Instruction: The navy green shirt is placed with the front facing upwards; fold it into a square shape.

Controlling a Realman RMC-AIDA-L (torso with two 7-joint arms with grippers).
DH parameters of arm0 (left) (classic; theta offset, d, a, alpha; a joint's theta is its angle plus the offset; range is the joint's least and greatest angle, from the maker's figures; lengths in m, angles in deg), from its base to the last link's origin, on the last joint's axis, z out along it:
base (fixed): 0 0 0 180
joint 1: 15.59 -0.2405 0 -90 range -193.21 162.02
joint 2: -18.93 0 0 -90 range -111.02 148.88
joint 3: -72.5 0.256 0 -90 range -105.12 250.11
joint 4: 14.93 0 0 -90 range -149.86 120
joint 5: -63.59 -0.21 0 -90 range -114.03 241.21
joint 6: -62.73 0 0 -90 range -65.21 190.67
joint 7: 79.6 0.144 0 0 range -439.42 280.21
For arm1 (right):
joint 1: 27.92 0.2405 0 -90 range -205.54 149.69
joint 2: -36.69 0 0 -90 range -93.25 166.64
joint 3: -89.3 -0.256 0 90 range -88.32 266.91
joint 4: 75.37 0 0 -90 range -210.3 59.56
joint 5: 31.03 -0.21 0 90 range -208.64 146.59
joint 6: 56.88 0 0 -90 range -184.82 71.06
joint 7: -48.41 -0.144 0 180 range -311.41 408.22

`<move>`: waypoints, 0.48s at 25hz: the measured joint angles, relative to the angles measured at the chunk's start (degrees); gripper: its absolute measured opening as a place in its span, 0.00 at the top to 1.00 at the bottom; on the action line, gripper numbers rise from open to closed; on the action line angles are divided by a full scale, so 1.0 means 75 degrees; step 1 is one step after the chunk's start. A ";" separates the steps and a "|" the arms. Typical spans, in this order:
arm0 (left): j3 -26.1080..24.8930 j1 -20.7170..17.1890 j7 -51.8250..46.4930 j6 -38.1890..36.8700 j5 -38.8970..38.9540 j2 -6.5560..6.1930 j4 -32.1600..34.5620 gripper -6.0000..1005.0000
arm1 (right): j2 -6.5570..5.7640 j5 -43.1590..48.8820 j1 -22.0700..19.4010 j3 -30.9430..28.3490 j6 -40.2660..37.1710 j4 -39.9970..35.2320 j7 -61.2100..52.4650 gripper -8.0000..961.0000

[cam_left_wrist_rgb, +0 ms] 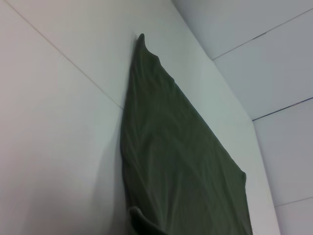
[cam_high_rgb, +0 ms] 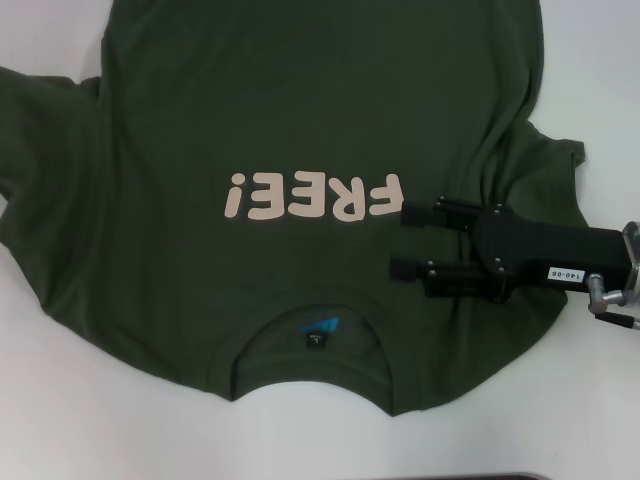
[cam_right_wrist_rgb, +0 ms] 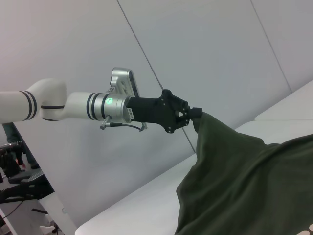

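shirt (cam_high_rgb: 300, 110): dark olive green; lettering (cam_high_rgb: 312, 195): cream; table (cam_high_rgb: 60, 400): white

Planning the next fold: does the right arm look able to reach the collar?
Probably yes: the right gripper, jaws open, sits over the navy green shirt near the collar, nothing between; the left gripper holds a lifted shirt edge.

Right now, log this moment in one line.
left tool: shut on navy green shirt, raised | right tool: open over chest | front up
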 joint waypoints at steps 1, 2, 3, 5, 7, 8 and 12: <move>0.0005 0.0004 0.0002 -0.0040 0.0002 0.0004 -0.0001 0.96 | 0.0000 0.0000 0.0001 0.0000 0.0007 0.0000 -0.0001 0.07; 0.0036 0.0022 0.0021 -0.0134 0.0006 0.0024 -0.0023 0.96 | 0.0001 0.0001 0.0001 0.0001 0.0017 0.0000 -0.0002 0.07; 0.0075 0.0040 0.0050 -0.0220 0.0006 0.0055 -0.0050 0.96 | 0.0000 0.0001 0.0004 0.0002 0.0023 0.0000 -0.0002 0.07; 0.0148 0.0069 0.0099 -0.0298 0.0009 0.0183 -0.0085 0.96 | 0.0000 0.0001 0.0014 0.0000 0.0039 0.0000 -0.0005 0.07; 0.0209 0.0094 0.0138 -0.0308 0.0010 0.0357 -0.0091 0.96 | 0.0000 0.0001 0.0015 0.0000 0.0040 0.0000 -0.0005 0.07; 0.0235 0.0109 0.0156 -0.0305 0.0009 0.0447 -0.0091 0.96 | 0.0000 0.0001 0.0016 0.0000 0.0041 0.0000 -0.0005 0.07; 0.0249 0.0179 0.0201 -0.0226 0.0009 0.0618 -0.0115 0.96 | 0.0001 0.0000 0.0015 0.0000 0.0051 0.0000 -0.0006 0.07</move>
